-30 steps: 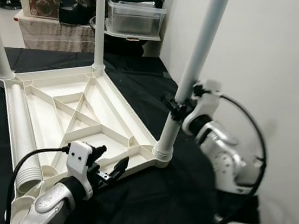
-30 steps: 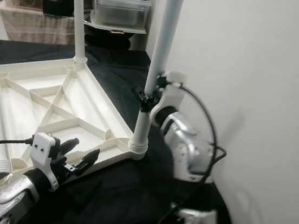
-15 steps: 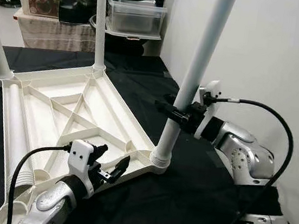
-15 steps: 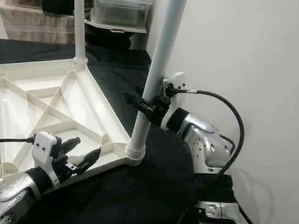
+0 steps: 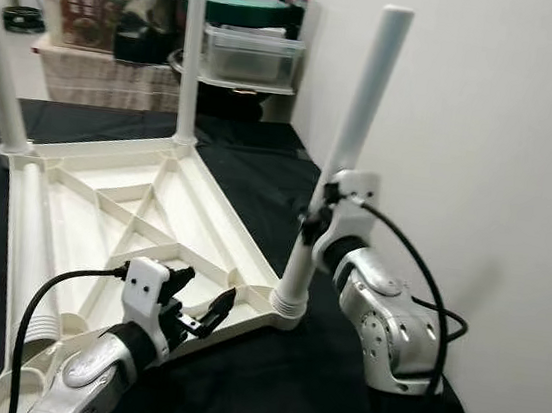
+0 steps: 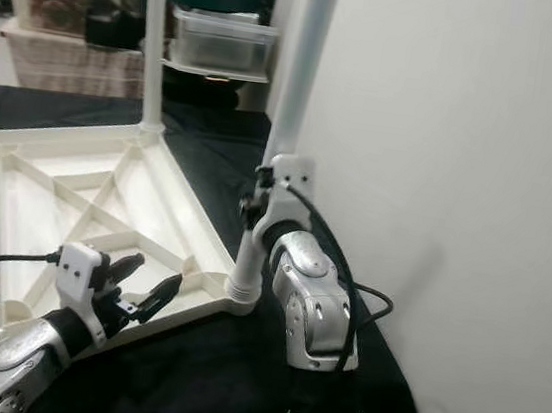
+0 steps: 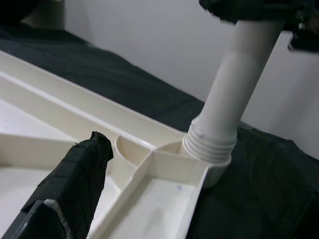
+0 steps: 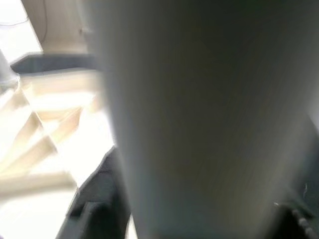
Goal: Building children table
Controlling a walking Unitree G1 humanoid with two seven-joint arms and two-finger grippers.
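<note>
I have the right gripper (image 5: 317, 215) clenched around the white plastic table leg (image 5: 345, 155) standing in the near right corner socket of the upturned cream plastic tabletop (image 5: 143, 225) on the black-clothed surface (image 5: 261, 164). The left gripper (image 5: 205, 312) hovers released over the tabletop's near edge.

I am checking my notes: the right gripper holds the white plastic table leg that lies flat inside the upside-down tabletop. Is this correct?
Not quite. The right gripper holds the white plastic table leg that stands upright in the near corner socket of the upside-down tabletop; the left eye view shows it. The leg lying flat is untouched.
</note>
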